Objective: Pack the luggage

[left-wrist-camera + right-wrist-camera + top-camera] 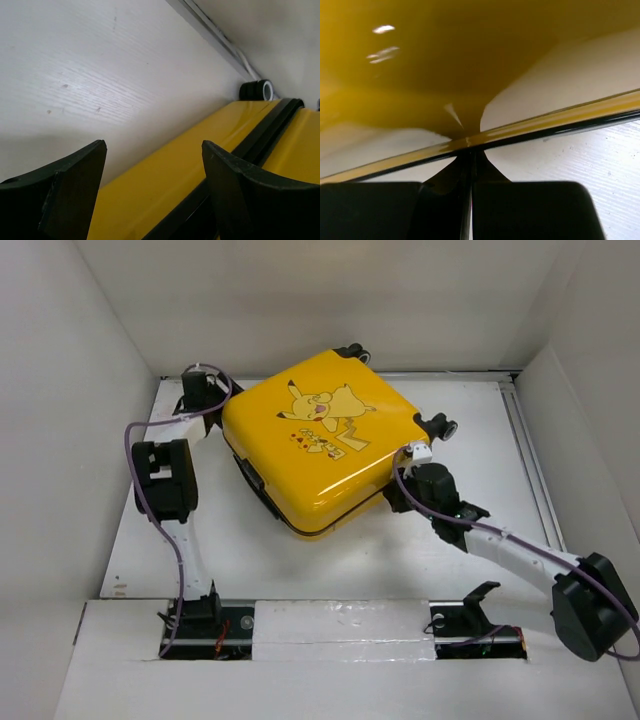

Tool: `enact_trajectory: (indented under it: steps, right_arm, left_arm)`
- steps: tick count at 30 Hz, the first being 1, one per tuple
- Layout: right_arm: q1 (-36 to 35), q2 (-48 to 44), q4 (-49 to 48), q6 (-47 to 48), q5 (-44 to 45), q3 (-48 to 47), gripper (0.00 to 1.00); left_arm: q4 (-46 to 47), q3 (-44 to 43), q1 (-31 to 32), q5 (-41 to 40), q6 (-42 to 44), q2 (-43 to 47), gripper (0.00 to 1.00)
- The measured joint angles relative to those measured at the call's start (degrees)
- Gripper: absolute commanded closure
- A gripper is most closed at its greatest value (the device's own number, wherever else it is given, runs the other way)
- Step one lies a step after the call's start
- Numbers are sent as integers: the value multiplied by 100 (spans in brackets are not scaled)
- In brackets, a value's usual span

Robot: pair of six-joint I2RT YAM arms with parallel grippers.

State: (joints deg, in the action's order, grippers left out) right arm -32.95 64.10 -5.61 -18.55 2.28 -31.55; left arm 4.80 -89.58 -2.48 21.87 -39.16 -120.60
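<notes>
The yellow suitcase (pixel 320 440) with the Pikachu print lies flat on the white table, printed face up, caster wheels (pixel 440 426) along its back-right edge. My left gripper (pixel 205 390) is open at the case's back-left side. In the left wrist view (pixel 154 150) its fingers straddle the yellow shell (pixel 165 175) and black seam band (pixel 260 137) without touching. My right gripper (pixel 397 496) is shut at the case's front-right edge. In the right wrist view (pixel 469 150) its closed tips touch the yellow-and-black rim (pixel 545 125), with the glossy shell (pixel 420 75) above.
White enclosure walls stand close on the left, back and right. A metal rail (pixel 530 460) runs along the table's right side. A caster wheel (pixel 260 90) shows near the back wall in the left wrist view. Bare table (pixel 300 560) lies in front of the case.
</notes>
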Motion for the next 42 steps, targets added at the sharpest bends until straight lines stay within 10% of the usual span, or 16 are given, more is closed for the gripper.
enact_trajectory:
  steps: [18, 23, 35, 37, 42]
  right_arm:
    - [791, 1775, 236, 315, -39, -1456, 96]
    - [896, 1639, 295, 376, -131, -1436, 67]
    - [393, -1235, -651, 278, -1394, 789, 56]
    - [210, -1513, -785, 385, -1615, 1019, 58]
    - [90, -1513, -940, 603, -1847, 1115, 60]
  left_arm:
    - [2597, 4717, -422, -1659, -1283, 3084, 25]
    - [2055, 4878, -387, -2013, -1270, 4232, 0]
    - [2234, 4068, 1384, -2424, -275, 6808, 0]
    - [2310, 4258, 1961, -2317, 0, 6922, 9]
    - [2039, 5396, 3775, -2474, 520, 7370, 75]
